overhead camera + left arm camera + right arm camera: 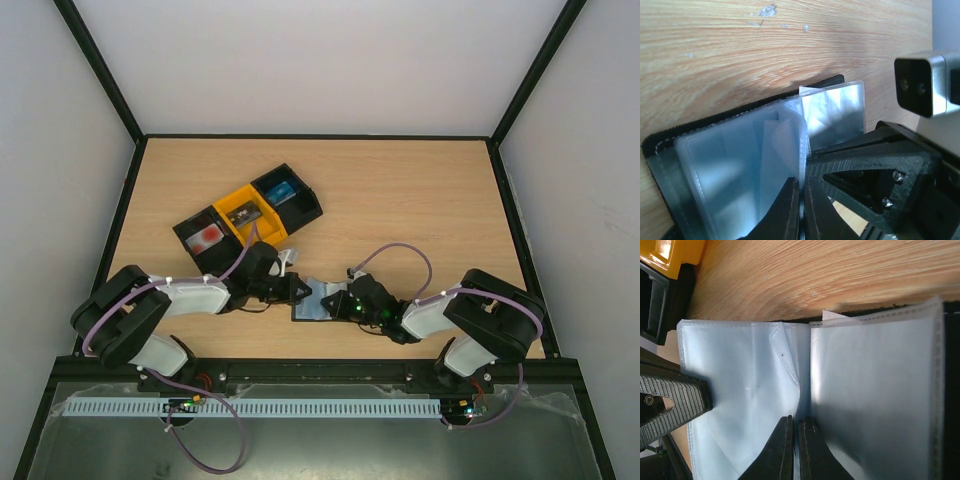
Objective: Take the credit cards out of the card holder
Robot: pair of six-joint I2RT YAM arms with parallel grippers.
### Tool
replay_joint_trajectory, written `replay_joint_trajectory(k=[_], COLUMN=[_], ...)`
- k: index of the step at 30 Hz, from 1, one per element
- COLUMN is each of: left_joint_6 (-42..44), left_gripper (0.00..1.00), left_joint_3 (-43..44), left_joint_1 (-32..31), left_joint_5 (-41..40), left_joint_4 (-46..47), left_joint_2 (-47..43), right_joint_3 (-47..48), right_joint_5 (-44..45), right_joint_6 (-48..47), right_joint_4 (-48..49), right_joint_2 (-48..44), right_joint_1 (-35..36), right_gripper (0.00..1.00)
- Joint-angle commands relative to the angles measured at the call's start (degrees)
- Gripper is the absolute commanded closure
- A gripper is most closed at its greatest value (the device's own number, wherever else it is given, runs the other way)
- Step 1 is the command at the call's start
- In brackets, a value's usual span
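The card holder (318, 298) lies open on the table between my two grippers, a black cover with clear grey-blue sleeves. My left gripper (297, 288) is shut on the edge of one sleeve (740, 170), seen close in the left wrist view (801, 189). My right gripper (341, 301) is shut on a sleeve fold at the holder's middle (795, 422). The sleeves (740, 370) look empty in both wrist views. A red card (207, 237), a dark card (246, 213) and a blue card (283, 191) lie in the bins.
A row of three bins (250, 215), black, yellow and black, stands just beyond the left gripper; its yellow corner shows in the right wrist view (670, 255). The right gripper's body (880, 165) fills the left wrist view's lower right.
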Motion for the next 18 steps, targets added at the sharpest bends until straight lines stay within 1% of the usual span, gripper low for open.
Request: replay_joint_trajectory(k=[1,6,8,11,15,16,18], left_joint_6=[-1.13,-3.02,-3.09,-2.89,-2.33,-2.12,-1.68], left_gripper=[0.97,0.97,0.97,0.97,0.95,0.97,0.97], left_joint_3=[-0.30,0.78,2.03,3.18,3.84,3.88,4.35], left_joint_1=[-0.18,-1.04,-1.67,-2.34,-2.41,-2.50,-2.79], left_joint_5=[2.29,4.23,4.67,4.05,2.42,2.51,3.44], left_joint_4=[1.56,2.86,2.69,1.70,0.20,0.05,0.27], left_joint_2=[-0.99,-0.84,-0.50,-0.01,0.81,1.19,2.01], right_joint_3=[-1.80,-2.21,-2.01,-1.62,-2.11,-2.39,-3.25], right_joint_5=[-1.98,-4.39,-5.45,-3.43,1.39,2.35,2.66], right_joint_6=[0.02,1.43,0.93,-0.70,-2.69,-3.06,-3.87], right_joint_4=[-2.57,2.31,2.93,-1.18,-8.57,-9.94,-11.26], right_joint_2=[1.67,3.38,3.50,0.86,-6.38,-7.93,-10.73], right_joint_1=[0.53,0.64,0.59,0.60,0.61,0.64,0.63], right_gripper=[0.96,0.96,0.94,0.84,0.75,0.74,0.71])
